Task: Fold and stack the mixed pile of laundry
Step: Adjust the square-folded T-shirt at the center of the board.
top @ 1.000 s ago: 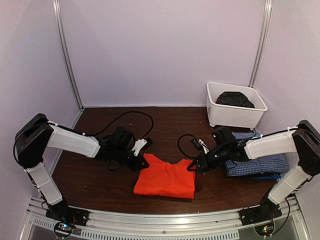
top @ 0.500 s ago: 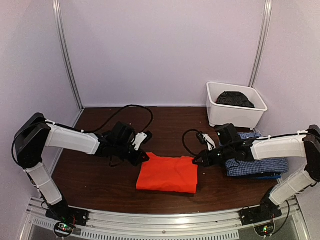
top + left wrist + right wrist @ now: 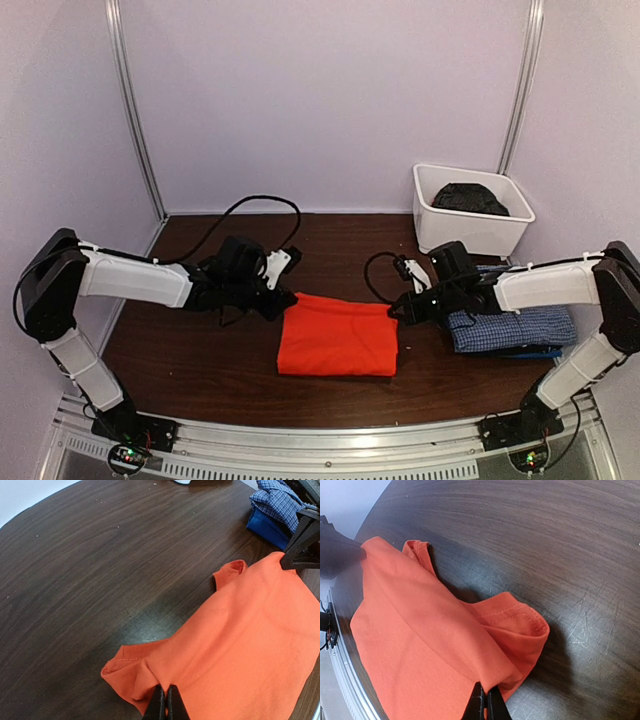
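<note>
my left pincer (image 3: 164, 701) and right pincer (image 3: 485, 700) are clamped on the far corners of the bright orange soft t-shirt (image 3: 337, 338), its far edge held up off the dark wooden table (image 3: 200, 360); uneven release would probably skew the fold.

The worktop (image 3: 200, 350) was dark wood-grain with a faint sheen and fine scratches. The orange T-shirt (image 3: 338, 335) was soft, matt knit cloth with stitched hems. The checked shirt (image 3: 520, 325) was thin woven cloth, and the blue piece (image 3: 267, 525) a denser matt fabric. The black piece (image 3: 470, 198) looked like dull, crumpled cloth. The tub (image 3: 470, 235) was smooth white plastic, slightly glossy. The left pincer (image 3: 165, 692) and right pincer (image 3: 485, 692) were matt black and hard-looking. The front rail (image 3: 330, 445) was ribbed bare metal.
</note>
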`<state>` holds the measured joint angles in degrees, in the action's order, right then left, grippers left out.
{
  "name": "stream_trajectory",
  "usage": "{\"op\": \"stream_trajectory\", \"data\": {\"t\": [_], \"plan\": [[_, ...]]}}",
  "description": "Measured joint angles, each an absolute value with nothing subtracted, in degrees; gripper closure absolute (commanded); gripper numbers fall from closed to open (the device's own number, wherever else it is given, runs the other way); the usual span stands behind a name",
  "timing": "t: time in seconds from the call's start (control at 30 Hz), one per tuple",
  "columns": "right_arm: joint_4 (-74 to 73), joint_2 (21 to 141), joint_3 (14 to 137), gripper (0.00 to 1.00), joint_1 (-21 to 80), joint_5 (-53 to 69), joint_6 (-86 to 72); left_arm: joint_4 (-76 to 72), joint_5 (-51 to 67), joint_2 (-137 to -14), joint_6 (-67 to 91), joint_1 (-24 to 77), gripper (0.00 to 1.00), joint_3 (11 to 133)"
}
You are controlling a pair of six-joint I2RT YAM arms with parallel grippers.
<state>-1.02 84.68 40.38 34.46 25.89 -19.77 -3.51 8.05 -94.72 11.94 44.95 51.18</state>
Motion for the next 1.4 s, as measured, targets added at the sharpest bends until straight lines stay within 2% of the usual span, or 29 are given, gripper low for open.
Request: {"op": "stream_trajectory", "data": {"t": [0.33, 0.63, 1.03, 1.23, 1.27, 1.4], "plan": [[2.8, 90.2, 44.5, 1.00, 32.6, 23.4, -17.1, -7.4, 3.3, -96.2, 11.0, 43.4, 1.00, 51.1], [9.5, 103.5, 47.2, 0.99, 32.3, 22.7, -15.9, -13.2, 1.1, -105.1, 12.4, 42.2, 1.00, 49.6], [7.8, 99.5, 50.4, 0.92, 32.2, 24.0, -15.0, -15.1, -0.1, -101.1, 13.4, 42.0, 1.00, 47.0], [7.1, 103.9, 55.8, 0.89, 31.9, 24.4, -13.8, -14.5, -1.1, -102.7, 13.6, 41.8, 1.00, 47.9], [7.0, 105.0, 56.1, 0.85, 31.8, 24.3, -13.6, -14.5, -1.4, -103.6, 13.8, 41.8, 0.96, 48.1], [3.1, 106.2, 56.2, 0.63, 31.6, 22.9, -13.1, -13.4, -3.1, -104.4, 15.4, 41.5, 0.61, 48.1]]}}
